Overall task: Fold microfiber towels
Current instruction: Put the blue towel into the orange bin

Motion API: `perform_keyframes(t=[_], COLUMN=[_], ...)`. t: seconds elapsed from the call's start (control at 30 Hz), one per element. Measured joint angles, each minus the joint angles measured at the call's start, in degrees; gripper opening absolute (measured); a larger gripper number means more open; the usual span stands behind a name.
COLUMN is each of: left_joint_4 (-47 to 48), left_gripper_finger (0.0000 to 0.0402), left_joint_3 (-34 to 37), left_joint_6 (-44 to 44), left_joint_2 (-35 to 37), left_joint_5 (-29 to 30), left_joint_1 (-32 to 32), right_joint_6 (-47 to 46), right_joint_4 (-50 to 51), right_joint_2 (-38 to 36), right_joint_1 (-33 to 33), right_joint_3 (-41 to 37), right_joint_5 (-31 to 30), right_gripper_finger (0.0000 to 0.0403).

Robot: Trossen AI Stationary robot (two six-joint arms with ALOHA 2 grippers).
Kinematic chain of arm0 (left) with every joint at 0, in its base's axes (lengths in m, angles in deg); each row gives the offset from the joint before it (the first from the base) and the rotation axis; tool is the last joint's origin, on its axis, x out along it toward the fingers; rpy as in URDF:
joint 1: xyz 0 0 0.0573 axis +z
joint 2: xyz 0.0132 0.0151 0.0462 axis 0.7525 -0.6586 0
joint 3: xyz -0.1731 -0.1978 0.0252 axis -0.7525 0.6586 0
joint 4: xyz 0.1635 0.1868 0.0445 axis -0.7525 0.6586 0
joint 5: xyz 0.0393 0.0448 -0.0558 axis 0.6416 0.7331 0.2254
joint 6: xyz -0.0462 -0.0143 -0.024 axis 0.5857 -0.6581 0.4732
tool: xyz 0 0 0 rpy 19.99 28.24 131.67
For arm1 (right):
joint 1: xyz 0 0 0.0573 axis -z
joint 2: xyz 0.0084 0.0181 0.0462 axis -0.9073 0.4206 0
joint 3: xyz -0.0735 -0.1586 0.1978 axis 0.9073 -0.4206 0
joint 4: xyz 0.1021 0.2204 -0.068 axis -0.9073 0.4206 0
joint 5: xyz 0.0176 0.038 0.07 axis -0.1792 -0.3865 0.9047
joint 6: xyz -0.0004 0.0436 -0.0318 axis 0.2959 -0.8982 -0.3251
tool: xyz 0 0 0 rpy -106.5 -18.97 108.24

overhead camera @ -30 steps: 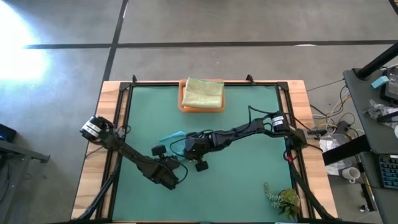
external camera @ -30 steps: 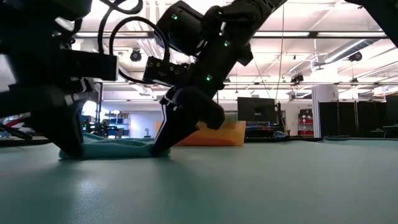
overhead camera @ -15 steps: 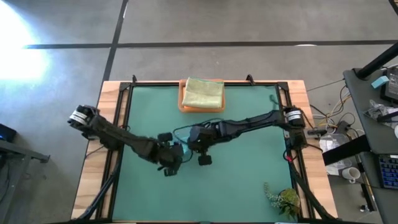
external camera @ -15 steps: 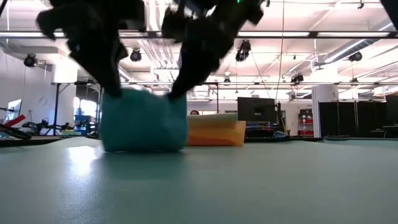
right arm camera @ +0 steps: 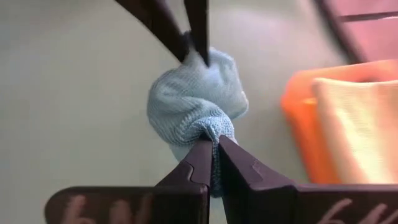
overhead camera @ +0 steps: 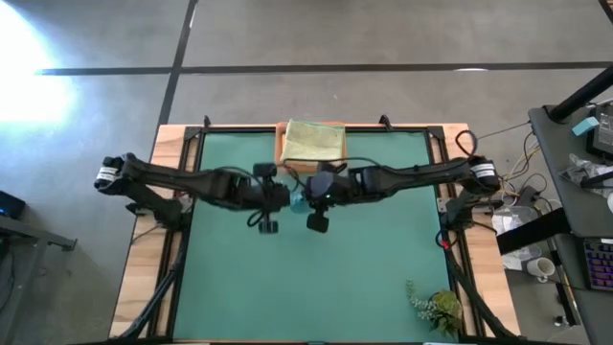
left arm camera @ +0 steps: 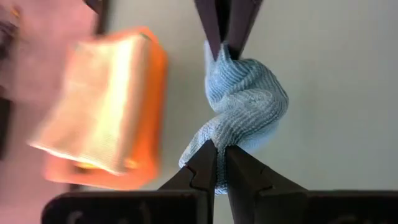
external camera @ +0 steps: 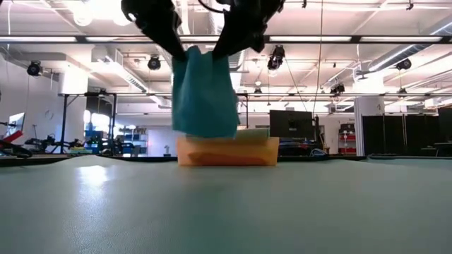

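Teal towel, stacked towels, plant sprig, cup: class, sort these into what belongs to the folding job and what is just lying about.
Job:
teal towel, held up by both end effectors
stacked towels, pale green topmost, at the mat's far edge

Lying about:
plant sprig near the table corner
cup on the side desk

Polished concrete floor (overhead camera: 383, 38) crossed by dark seams surrounds the table, glare at upper left; beyond, a large workshop with ceiling strip lights (external camera: 367, 39), black cabinets (external camera: 395, 135) at right.
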Motion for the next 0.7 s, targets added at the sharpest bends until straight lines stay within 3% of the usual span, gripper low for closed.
perform_keyframes(t=[0.13,0.37,0.7], left_joint_4=[-0.4,-5.2,-17.0], left_gripper_finger=[0.0011,0.0011,0.0011], left_joint_3=[-2.6,-4.0,-3.6], left_joint_6=[-8.7,-19.3,-31.4], left_joint_2=[0.0,-0.3,-3.0], left_joint_5=[3.0,4.8,5.1], left_joint_1=[3.1,8.1,17.4], right_joint_6=[0.1,1.8,12.2], right_joint_4=[0.2,-0.1,-7.9], right_joint_2=[-1.6,-3.4,-3.6], right_joint_1=[0.5,4.3,14.6], right_joint_3=[0.0,0.0,0.0], right_joint_5=[-7.1,-13.1,-13.2], right_gripper_finger=[0.0009,0.0009,0.0008])
